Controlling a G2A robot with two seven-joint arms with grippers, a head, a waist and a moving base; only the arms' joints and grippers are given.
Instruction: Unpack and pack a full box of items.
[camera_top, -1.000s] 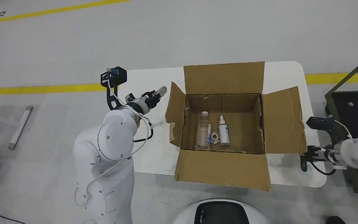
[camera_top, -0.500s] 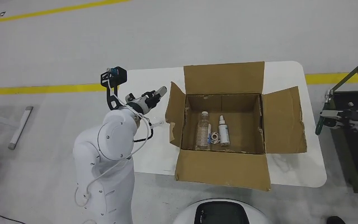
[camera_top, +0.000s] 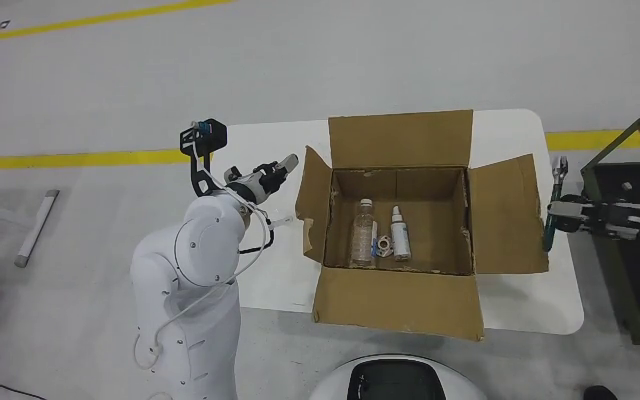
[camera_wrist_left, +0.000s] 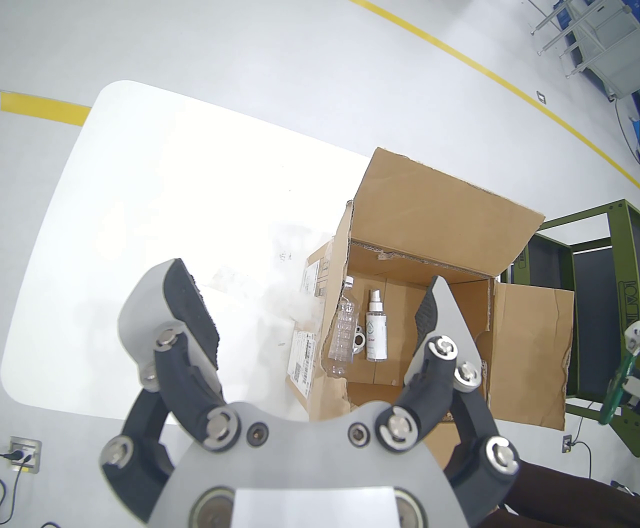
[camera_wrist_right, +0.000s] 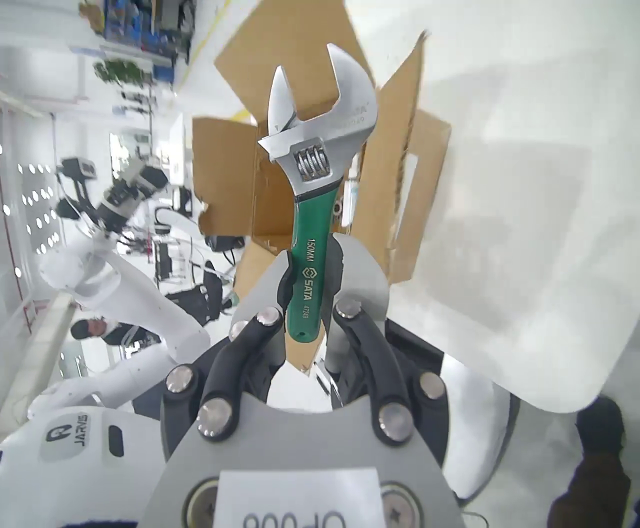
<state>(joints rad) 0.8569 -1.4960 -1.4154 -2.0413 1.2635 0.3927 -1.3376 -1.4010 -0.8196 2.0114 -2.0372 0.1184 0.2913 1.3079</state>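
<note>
- Top view: the green-handled wrench (camera_top: 551, 205) is clamped in the right gripper (camera_top: 556, 214), just beyond the outer edge of a side flap of the box (camera_top: 400, 140). Its long axis runs along that edge, and the open well lies inward.
- Left wrist view: the left gripper (camera_wrist_left: 306, 280) is spread and empty at the box's opposite side. A clear bottle (camera_wrist_left: 342, 325) and a spray bottle (camera_wrist_left: 376, 330) lie inside.
- Right wrist view: the handle is pinched near its end, with the box behind the head. A carry inward over the flap is judged necessary.
</note>
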